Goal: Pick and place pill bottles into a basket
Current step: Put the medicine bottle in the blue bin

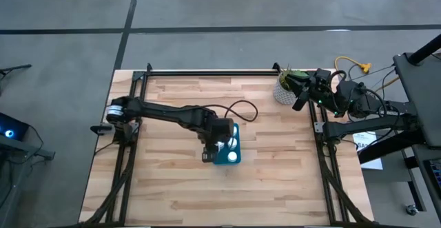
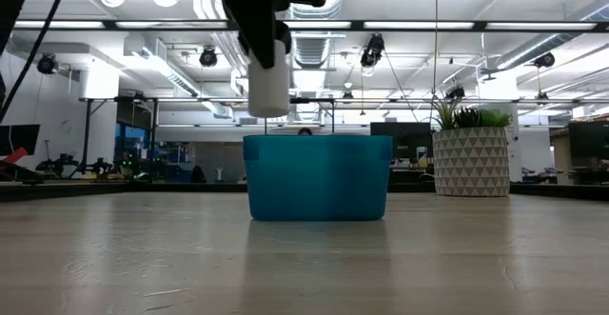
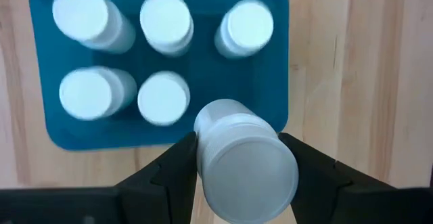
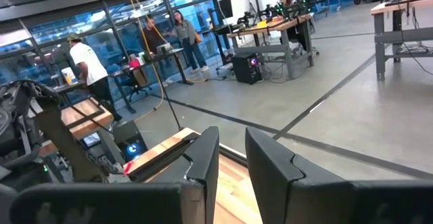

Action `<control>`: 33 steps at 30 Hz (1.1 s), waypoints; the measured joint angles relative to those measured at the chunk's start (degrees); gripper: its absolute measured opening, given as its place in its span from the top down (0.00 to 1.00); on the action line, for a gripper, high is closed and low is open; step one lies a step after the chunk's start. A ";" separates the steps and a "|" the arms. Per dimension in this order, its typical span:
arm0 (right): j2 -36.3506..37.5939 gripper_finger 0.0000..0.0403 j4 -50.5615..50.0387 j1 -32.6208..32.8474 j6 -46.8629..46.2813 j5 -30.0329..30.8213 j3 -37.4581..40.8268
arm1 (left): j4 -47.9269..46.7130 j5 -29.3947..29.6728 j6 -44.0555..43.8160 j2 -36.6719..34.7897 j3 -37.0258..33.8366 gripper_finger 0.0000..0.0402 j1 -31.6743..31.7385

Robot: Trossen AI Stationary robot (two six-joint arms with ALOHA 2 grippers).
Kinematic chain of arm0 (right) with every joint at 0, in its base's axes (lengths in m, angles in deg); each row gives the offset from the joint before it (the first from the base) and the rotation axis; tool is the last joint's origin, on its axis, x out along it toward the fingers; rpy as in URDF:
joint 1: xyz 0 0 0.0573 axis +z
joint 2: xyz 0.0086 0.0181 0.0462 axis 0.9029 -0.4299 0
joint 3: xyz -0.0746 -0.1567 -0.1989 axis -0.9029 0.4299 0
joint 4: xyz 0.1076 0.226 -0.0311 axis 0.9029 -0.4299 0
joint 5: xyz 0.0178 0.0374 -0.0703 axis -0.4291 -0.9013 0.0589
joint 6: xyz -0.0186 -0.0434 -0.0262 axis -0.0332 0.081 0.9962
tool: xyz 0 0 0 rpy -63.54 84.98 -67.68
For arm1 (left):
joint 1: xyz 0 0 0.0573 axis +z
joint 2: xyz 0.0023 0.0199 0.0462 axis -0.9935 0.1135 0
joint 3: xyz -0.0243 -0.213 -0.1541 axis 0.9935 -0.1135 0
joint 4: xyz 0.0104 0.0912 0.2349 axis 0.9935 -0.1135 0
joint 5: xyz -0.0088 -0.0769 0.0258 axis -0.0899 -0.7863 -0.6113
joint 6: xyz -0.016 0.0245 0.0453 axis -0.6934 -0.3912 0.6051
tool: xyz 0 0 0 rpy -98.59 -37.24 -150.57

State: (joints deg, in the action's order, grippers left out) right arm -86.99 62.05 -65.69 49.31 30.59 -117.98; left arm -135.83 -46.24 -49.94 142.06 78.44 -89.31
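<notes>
Pill bottle [image 3: 245, 166] clamped in left pincer [image 3: 237, 173], above basket [image 3: 284, 61] edge

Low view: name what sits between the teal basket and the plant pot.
Nothing: only bare table separates the basket from the plant pot in the low view.

Five white-capped pill bottles [image 3: 162, 21] are seen upright inside the teal basket [image 3: 281, 61] on the table. A sixth pill bottle [image 3: 245, 162] is held upright above the basket's one free corner spot.
</notes>
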 joint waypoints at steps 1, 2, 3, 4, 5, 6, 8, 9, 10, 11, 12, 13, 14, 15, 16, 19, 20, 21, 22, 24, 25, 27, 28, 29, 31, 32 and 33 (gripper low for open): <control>0.00 0.83 0.02 0.00 0.00 -0.08 0.00 | 0.62 0.01 -0.18 0.09 0.00 0.59 0.00; 0.00 0.83 -0.02 0.00 0.00 -0.23 0.00 | 0.68 0.01 -0.27 0.13 0.00 0.59 -0.05; 0.00 0.83 -0.02 0.00 -0.02 -0.36 0.00 | 0.75 0.09 -0.27 0.17 -0.04 0.59 -0.13; 0.01 0.83 -0.04 0.00 -0.01 -0.37 0.00 | 1.29 0.12 -0.27 0.39 -0.04 0.59 -0.26; 0.01 0.83 -0.12 0.00 -0.02 -0.45 0.00 | 2.08 0.03 -0.29 0.63 -0.04 0.59 -0.37; 0.00 0.83 -0.19 0.00 -0.01 -0.46 0.00 | 2.44 -0.02 -0.55 0.90 -0.04 0.59 -0.53; 0.02 0.83 -0.38 0.00 -0.01 -0.46 0.00 | 2.76 0.02 -1.30 1.75 -0.04 0.59 -0.70; 0.02 0.83 -0.46 0.00 -0.02 -0.46 0.00 | 3.20 -0.16 -1.52 2.26 -0.04 0.59 -0.79; 0.02 0.83 -0.50 0.00 -0.02 -0.46 0.00 | 3.29 -0.42 -1.68 2.70 -0.04 0.59 -0.94; 0.02 0.83 -0.53 0.00 -0.02 -0.59 0.00 | 3.28 -0.47 -1.74 3.27 -0.04 0.59 -1.08; 0.02 0.83 -0.58 0.00 -0.02 -1.13 0.00 | 3.65 -0.59 -1.78 3.67 -0.04 0.59 -1.24; 0.02 0.83 -0.70 0.00 -0.02 -1.40 0.00 | 4.62 -0.63 -1.81 4.02 -0.05 0.59 -1.45; 0.02 0.83 -0.87 0.00 -0.03 -1.58 0.00 | 6.00 -0.73 -1.82 4.41 -0.13 0.59 -1.64; 0.02 0.83 -0.99 0.00 -0.03 -1.66 0.00 | 7.08 -0.78 -1.82 4.92 -0.13 0.59 -1.80; 0.02 0.83 -1.04 0.00 -0.03 -1.83 0.00 | 7.63 -0.82 -1.82 5.23 -0.13 0.59 -1.94; 0.12 0.83 -1.14 0.00 -0.11 -2.32 0.00 | 8.46 -0.82 -1.82 6.53 -0.07 0.59 -2.14; 0.18 0.83 -1.15 0.00 -0.09 -2.72 0.01 | 8.90 -0.82 -1.84 6.79 -0.07 0.59 -2.16; 0.20 0.83 -1.14 0.00 -0.09 -2.86 0.00 | 9.14 -0.82 -1.82 6.88 -0.14 0.59 -2.16; 0.22 0.83 -1.15 0.00 -0.09 -2.87 0.00 | 8.98 -0.82 -1.83 6.98 -0.17 0.59 -2.16; 0.20 0.83 -1.19 0.00 -0.09 -3.01 0.00 | 9.13 -0.80 -1.83 7.16 -0.31 0.59 -2.16; 0.20 0.83 -1.25 0.00 -0.08 -3.18 0.00 | 9.03 -0.80 -1.83 7.21 -0.44 0.59 -2.16; 0.20 0.83 -1.25 0.00 -0.08 -3.32 0.00 | 9.06 -0.78 -1.74 7.40 -0.52 0.59 -2.15; 0.20 0.83 -1.25 0.00 -0.07 -3.32 0.00 | 9.05 -0.76 -1.61 7.41 -0.52 0.59 -2.14; 0.20 0.83 -1.25 0.00 -0.07 -3.39 0.02 | 9.00 -0.79 -1.44 7.41 -0.52 0.59 -2.11; 0.20 0.83 -1.25 0.00 -0.09 -3.43 0.00 | 9.02 -0.78 -0.37 7.41 -0.52 0.59 -2.03; 0.20 0.83 -1.25 0.00 -0.09 -3.43 0.00 | 9.02 -0.76 -0.01 7.43 -0.52 0.59 -2.02; 0.20 0.83 -1.25 0.00 -0.11 -3.43 0.00 | 9.06 -0.72 0.10 7.43 -0.53 0.59 -1.93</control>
State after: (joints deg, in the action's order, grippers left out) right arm -86.79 60.80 -65.69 49.20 27.16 -117.98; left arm -126.77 -46.96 -49.84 149.49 77.92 -91.24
